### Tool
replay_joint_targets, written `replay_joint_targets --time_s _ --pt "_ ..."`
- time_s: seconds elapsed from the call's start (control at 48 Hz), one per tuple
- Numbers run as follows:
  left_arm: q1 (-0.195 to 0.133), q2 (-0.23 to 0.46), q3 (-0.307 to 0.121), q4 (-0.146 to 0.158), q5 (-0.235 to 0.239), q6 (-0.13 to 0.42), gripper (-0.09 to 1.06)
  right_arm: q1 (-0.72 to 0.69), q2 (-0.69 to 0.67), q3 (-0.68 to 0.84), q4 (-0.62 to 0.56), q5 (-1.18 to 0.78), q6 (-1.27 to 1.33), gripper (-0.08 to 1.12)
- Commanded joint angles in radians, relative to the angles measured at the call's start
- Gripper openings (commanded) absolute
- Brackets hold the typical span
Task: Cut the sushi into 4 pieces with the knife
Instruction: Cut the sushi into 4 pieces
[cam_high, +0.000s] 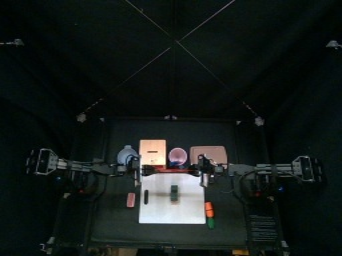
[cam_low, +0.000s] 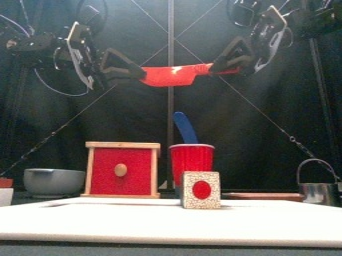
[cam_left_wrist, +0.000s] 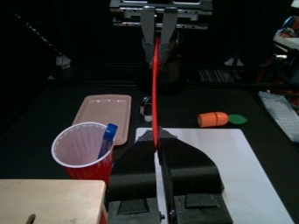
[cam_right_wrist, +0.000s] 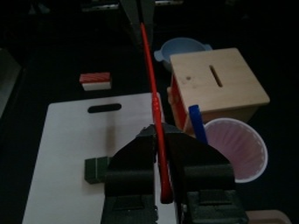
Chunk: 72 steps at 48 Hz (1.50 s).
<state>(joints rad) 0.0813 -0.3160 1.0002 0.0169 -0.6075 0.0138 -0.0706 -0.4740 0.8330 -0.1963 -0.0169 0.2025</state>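
The red toy knife hangs level, high above the table, with a gripper on each end. My left gripper is shut on one end and my right gripper on the other. In the left wrist view the knife runs edge-on from my left gripper to the right one. The right wrist view shows the same blade running out from my right gripper. Below, the dark green sushi roll lies on the white cutting board. Its rice-and-red end faces the front.
Behind the board stand a red cup with a blue knife, a wooden box, a blue-grey bowl and a pink tray. An orange toy carrot lies right of the board, a small red-and-white toy left of it.
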Motion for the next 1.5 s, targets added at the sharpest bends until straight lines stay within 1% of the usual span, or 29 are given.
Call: replay_joint_targets --time_s 0.021,0.042,0.104,0.208,0.312,0.396,0.458,0.542,0.604,0.688,0.729,0.771,0.792,0.812,0.833,0.958,1.062,1.271,1.417,1.5 --pt "-0.003 0.037 -0.025 0.031 -0.051 -0.003 0.15 0.012 0.037 -0.012 0.005 -0.011 -0.002 0.1" --pt "-0.005 0.051 -0.025 0.04 -0.06 -0.003 0.15 0.014 0.038 -0.011 0.005 -0.011 -0.002 0.1" --pt "-0.005 0.081 -0.025 0.049 -0.08 -0.003 0.15 0.023 0.043 -0.002 0.003 -0.011 -0.003 0.1" --pt "-0.005 0.132 -0.021 0.055 -0.106 -0.002 0.15 0.037 0.041 0.018 0.002 -0.012 -0.003 0.09" --pt "-0.006 0.179 -0.021 0.055 -0.129 -0.003 0.15 0.049 0.044 0.048 0.006 -0.014 -0.002 0.09" --pt "-0.014 0.219 -0.023 0.051 -0.146 -0.005 0.15 0.055 0.052 0.064 0.011 -0.015 -0.002 0.08" --pt "-0.023 0.241 -0.025 0.051 -0.155 -0.006 0.15 0.06 0.058 0.074 0.02 -0.017 -0.002 0.08" --pt "-0.041 0.265 -0.029 0.041 -0.156 -0.008 0.15 0.064 0.066 0.083 0.029 -0.02 -0.002 0.08" --pt "-0.055 0.281 -0.029 0.023 -0.156 -0.008 0.14 0.066 0.074 0.089 0.037 -0.021 -0.002 0.08" --pt "-0.075 0.29 -0.026 -0.011 -0.156 -0.009 0.14 0.071 0.087 0.095 0.055 -0.02 -0.002 0.08" --pt "-0.091 0.293 -0.025 -0.041 -0.156 -0.008 0.14 0.074 0.095 0.097 0.063 -0.02 -0.002 0.08" --pt "-0.101 0.295 -0.021 -0.066 -0.156 -0.006 0.14 0.077 0.107 0.098 0.069 -0.021 -0.002 0.08" --pt "-0.104 0.296 -0.021 -0.071 -0.156 -0.006 0.14 0.08 0.11 0.098 0.071 -0.021 -0.002 0.08" --pt "-0.11 0.295 -0.02 -0.089 -0.156 -0.006 0.14 0.081 0.115 0.098 0.071 -0.021 -0.002 0.08" --pt "-0.115 0.295 -0.018 -0.1 -0.156 -0.006 0.14 0.084 0.121 0.098 0.072 -0.021 -0.002 0.08" --pt "-0.14 0.299 -0.015 -0.149 -0.155 -0.005 0.14 0.1 0.152 0.094 0.074 -0.023 -0.002 0.08" --pt "-0.158 0.31 -0.018 -0.17 -0.155 -0.006 0.14 0.109 0.175 0.092 0.083 -0.021 -0.002 0.08" --pt "-0.183 0.365 -0.037 -0.212 -0.15 -0.006 0.14 0.114 0.218 0.089 0.1 -0.026 -0.002 0.08" --pt "-0.195 0.394 -0.048 -0.219 -0.149 -0.006 0.14 0.114 0.239 0.083 0.1 -0.029 -0.002 0.08" --pt "-0.196 0.403 -0.054 -0.222 -0.149 -0.006 0.14 0.114 0.25 0.083 0.1 -0.029 -0.002 0.08"
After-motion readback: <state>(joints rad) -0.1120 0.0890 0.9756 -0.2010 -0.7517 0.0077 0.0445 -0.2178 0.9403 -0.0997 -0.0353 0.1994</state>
